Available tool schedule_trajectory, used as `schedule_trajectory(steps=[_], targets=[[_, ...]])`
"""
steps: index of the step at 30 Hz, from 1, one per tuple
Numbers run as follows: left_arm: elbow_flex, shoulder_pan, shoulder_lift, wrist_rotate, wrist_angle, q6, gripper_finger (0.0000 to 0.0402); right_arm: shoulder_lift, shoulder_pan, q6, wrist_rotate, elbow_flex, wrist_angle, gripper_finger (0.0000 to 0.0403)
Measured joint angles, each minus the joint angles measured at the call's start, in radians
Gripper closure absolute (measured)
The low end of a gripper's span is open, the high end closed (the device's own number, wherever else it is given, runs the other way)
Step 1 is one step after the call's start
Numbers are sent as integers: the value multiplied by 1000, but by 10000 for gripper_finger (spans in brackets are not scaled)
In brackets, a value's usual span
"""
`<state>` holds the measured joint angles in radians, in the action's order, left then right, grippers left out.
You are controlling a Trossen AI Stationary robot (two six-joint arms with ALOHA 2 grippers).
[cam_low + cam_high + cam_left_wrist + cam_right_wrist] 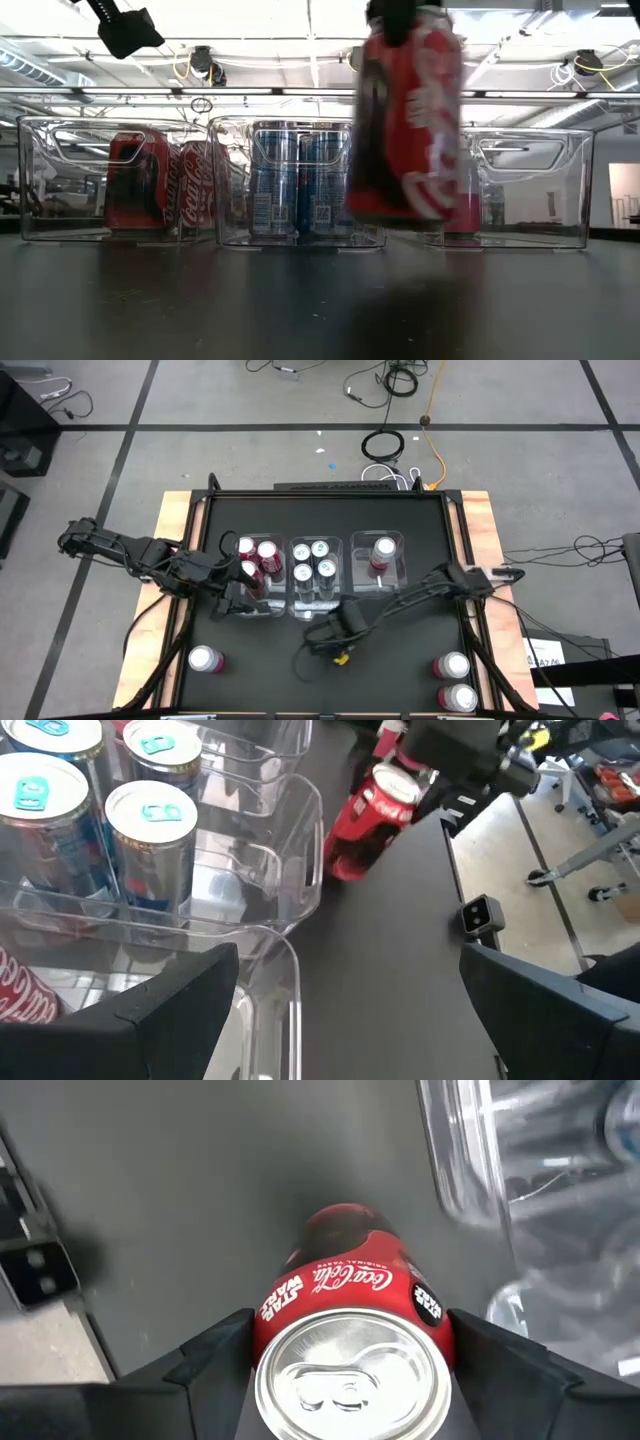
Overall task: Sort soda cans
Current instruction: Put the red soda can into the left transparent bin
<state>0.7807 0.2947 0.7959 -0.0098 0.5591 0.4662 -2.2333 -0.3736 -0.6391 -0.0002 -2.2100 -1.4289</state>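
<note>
My right gripper (338, 628) (350, 1365) is shut on a red soda can (345, 1295) (405, 120) (372, 815) above the table's near middle, in front of the bins. My left gripper (236, 603) (350, 1020) is open and holds nothing, at the near wall of the left clear bin (232, 572). That bin holds three red cans (258, 558) standing upright. Several blue cans (312, 560) stand in the middle bin, and one reddish can (383, 553) stands in the right bin. Three loose cans (205, 658) (452, 665) (458, 697) stand on the table. My right gripper pinches the red can between its two fingers (210, 1355) at the can's upper end, just below the silver top (268, 1330). The fingers come from above, pointing down along its sides. The can is lifted clear of the table and slightly tilted (405, 200).
Three clear bins stand in a row across the table's middle (300, 180). A black frame edges the black table (172, 540). Open black surface lies between the bins and the near edge (290, 670). Cables lie on the floor beyond the far edge.
</note>
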Motion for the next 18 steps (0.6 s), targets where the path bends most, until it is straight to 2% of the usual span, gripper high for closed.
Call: schedule_trajectory(steps=[7, 18], targets=[[0, 0, 0, 21, 0, 0, 14, -123, 20, -2, -52, -142, -13, 118], [0, 0, 0, 23, 0, 0, 14, -134, 21, -9, -55, -146, 5, 104]])
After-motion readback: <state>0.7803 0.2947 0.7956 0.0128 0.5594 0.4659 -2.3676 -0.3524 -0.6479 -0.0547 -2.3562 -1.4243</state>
